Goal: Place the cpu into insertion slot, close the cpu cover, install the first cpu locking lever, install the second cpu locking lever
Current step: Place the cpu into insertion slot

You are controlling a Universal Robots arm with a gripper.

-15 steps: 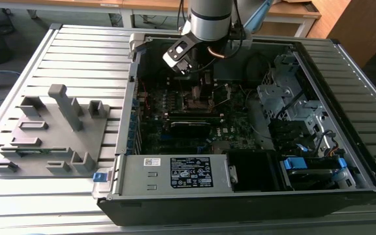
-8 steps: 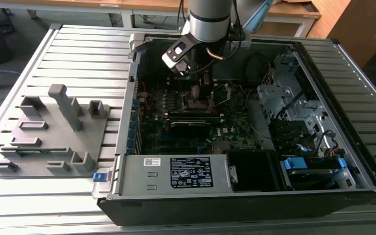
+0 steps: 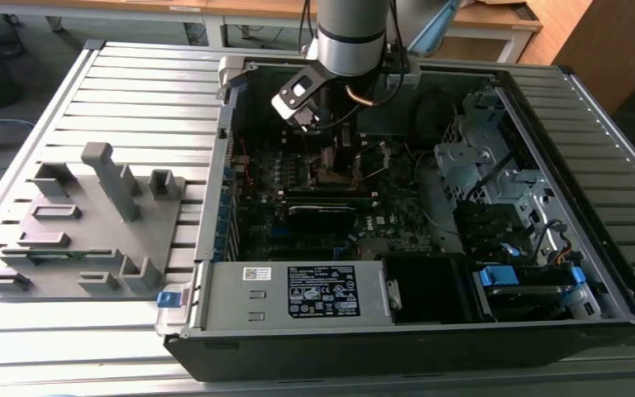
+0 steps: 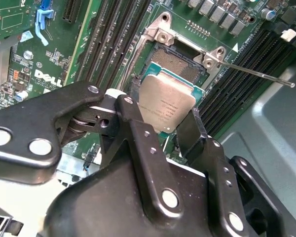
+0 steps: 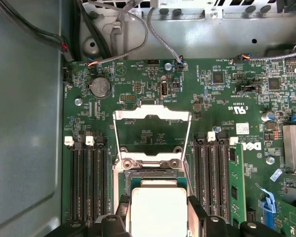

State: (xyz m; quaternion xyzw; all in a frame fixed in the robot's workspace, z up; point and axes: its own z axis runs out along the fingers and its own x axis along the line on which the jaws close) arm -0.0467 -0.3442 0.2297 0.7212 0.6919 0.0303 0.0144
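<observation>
Fig.: my gripper (image 4: 160, 116) clenched on the cpu (image 4: 167, 98), poised just over the insertion slot (image 4: 180, 63), not yet seated; cpu cover (image 5: 152, 132) open; locking lever (image 4: 256, 74) free; cover & both levers left, I judge.

The grey-silver cpu (image 4: 166, 101), pinched in the tool (image 4: 164, 118), hung just over the dark, silver-rimmed insertion slot (image 4: 180, 63); the windowed metal cpu cover (image 5: 152, 115) lay swung open beyond it.

One cpu (image 4: 166, 101), one cpu cover (image 5: 153, 115)
</observation>
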